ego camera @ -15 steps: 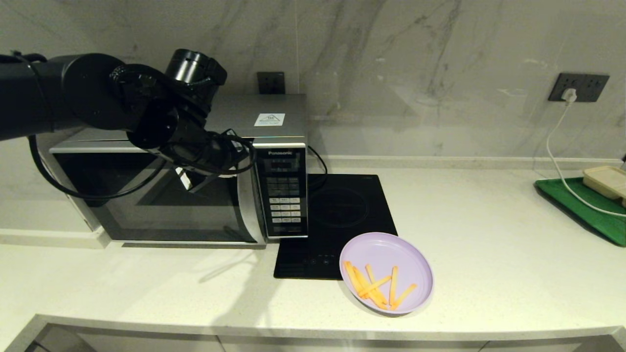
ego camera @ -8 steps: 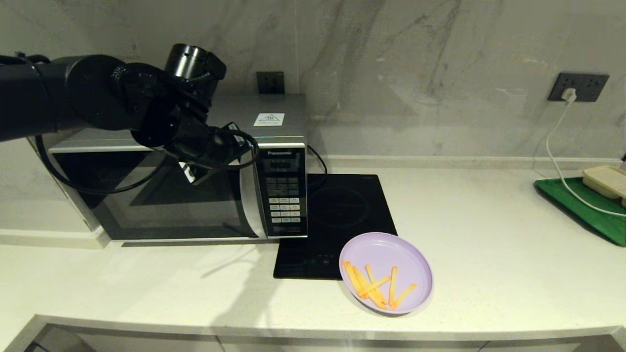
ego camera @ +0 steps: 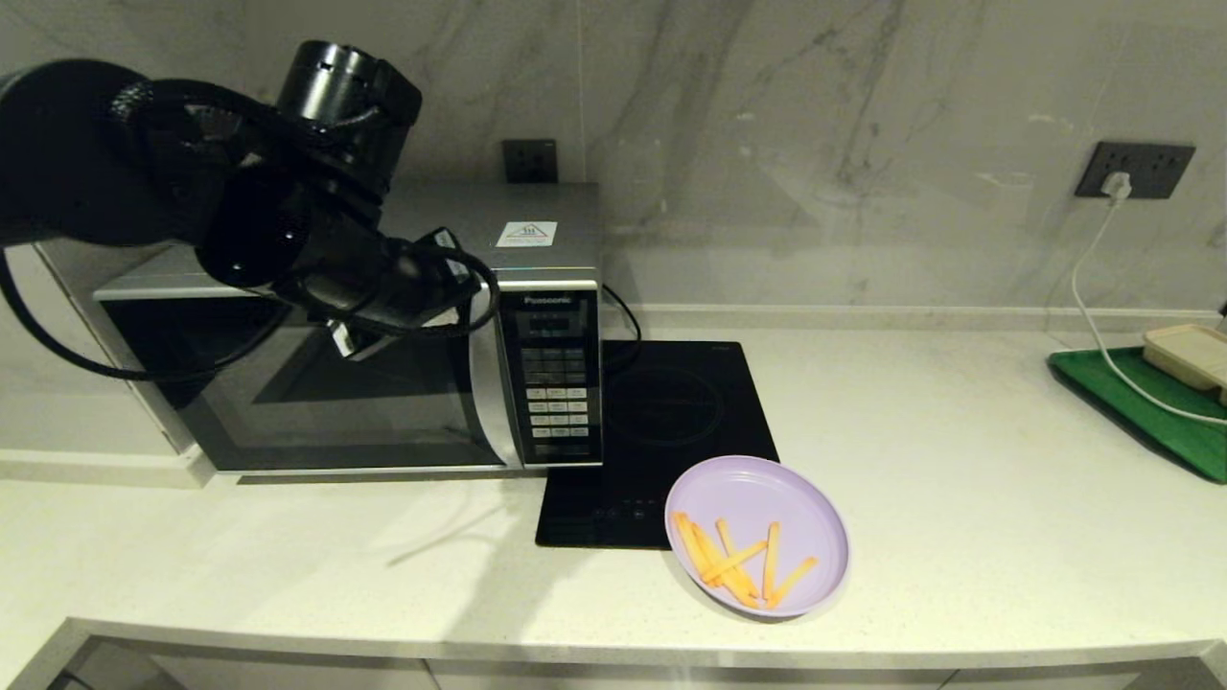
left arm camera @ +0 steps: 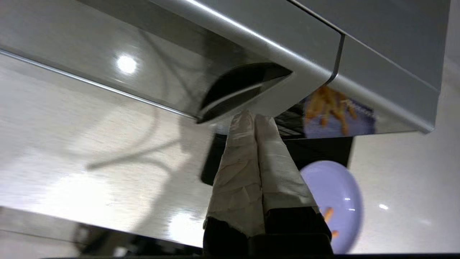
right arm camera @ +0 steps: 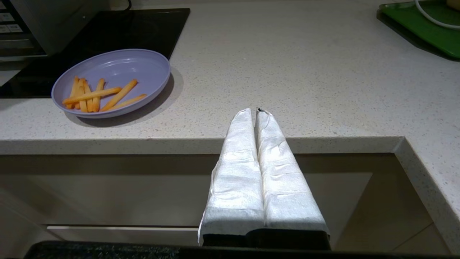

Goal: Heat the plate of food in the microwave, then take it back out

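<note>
Left hand (left arm camera: 254, 117) is up in front of the microwave (ego camera: 383, 364), at the upper part of the dark glass door, just left of the curved handle strip (ego camera: 491, 383). Both padded fingers (left arm camera: 239, 162) are pressed flat together, clenched on nothing. In the left wrist view the tips sit right at the dark recess by the door edge; contact with the door is not clear. Microwave door is closed.

Plate of food (ego camera: 757, 533) sits on the table (ego camera: 959, 498), in front and to the right of the microwave. Its back-left rim overlaps the front right corner of the black hob (ego camera: 661, 431). A few fries (ego camera: 733, 561) lie on the near half of the plate.

Right hand (right arm camera: 257, 112) is low, below and in front of the table edge, right of the plate and well apart from it. Fingers closed against each other, holding nothing.

Green tray (ego camera: 1141, 407) at the far right of the table carries a beige box (ego camera: 1189, 353), with a white cable (ego camera: 1093, 316) running across it from the wall socket (ego camera: 1133, 171).
</note>
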{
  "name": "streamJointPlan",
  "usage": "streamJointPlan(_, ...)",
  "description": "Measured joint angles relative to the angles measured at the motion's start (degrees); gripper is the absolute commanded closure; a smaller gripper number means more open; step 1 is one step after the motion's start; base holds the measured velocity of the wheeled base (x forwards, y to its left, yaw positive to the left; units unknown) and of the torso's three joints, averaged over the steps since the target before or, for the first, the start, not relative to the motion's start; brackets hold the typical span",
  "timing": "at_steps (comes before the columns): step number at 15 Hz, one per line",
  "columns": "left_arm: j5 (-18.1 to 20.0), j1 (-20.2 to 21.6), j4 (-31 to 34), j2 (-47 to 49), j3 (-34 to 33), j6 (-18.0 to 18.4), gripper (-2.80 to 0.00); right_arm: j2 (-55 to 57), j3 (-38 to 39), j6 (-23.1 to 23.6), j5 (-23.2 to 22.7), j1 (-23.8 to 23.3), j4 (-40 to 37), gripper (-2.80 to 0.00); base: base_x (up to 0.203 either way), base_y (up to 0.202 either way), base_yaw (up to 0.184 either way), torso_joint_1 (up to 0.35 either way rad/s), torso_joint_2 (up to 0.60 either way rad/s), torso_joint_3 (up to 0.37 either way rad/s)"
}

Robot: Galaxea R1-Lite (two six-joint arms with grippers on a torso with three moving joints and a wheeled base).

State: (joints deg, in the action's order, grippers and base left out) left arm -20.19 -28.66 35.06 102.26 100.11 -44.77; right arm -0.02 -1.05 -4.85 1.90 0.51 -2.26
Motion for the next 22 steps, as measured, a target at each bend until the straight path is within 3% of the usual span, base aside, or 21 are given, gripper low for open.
streamJointPlan(4,-8.4,-0.7,-5.5,-8.4,-4.9,11.0,0.0,0.0,0.0,0.0,0.0,0.0,0.0,0.0,0.0,0.0,0.0,0.0,0.0,0.0)
streamJointPlan(7,-14.2,2.2,-17.4,-15.8,-8.7,25.5,0.0,0.0,0.0,0.0,0.0,0.0,0.0,0.0,0.0,0.0,0.0,0.0,0.0,0.0)
streamJointPlan(11,-15.0,5.7,-38.6,-28.4,-17.6,48.8,0.0,0.0,0.0,0.0,0.0,0.0,0.0,0.0,0.0,0.0,0.0,0.0,0.0,0.0)
streamJointPlan(13,-14.1,6.2,-40.5,-36.0,-21.1,55.8,0.0,0.0,0.0,0.0,0.0,0.0,0.0,0.0,0.0,0.0,0.0,0.0,0.0,0.0)
streamJointPlan(16,-12.2,7.6,-33.9,-48.3,-24.9,59.5,0.0,0.0,0.0,0.0,0.0,0.0,0.0,0.0,0.0,0.0,0.0,0.0,0.0,0.0)
streamJointPlan(18,-10.5,13.6,-30.4,-55.1,-27.6,59.8,0.0,0.0,0.0,0.0,0.0,0.0,0.0,0.0,0.0,0.0,0.0,0.0,0.0,0.0)
streamJointPlan(20,-6.4,21.5,-29.6,-61.7,-32.3,60.0,0.0,0.0,0.0,0.0,0.0,0.0,0.0,0.0,0.0,0.0,0.0,0.0,0.0,0.0)
streamJointPlan(22,0.9,25.9,-29.1,-69.8,-39.3,60.4,0.0,0.0,0.0,0.0,0.0,0.0,0.0,0.0,0.0,0.0,0.0,0.0,0.0,0.0)
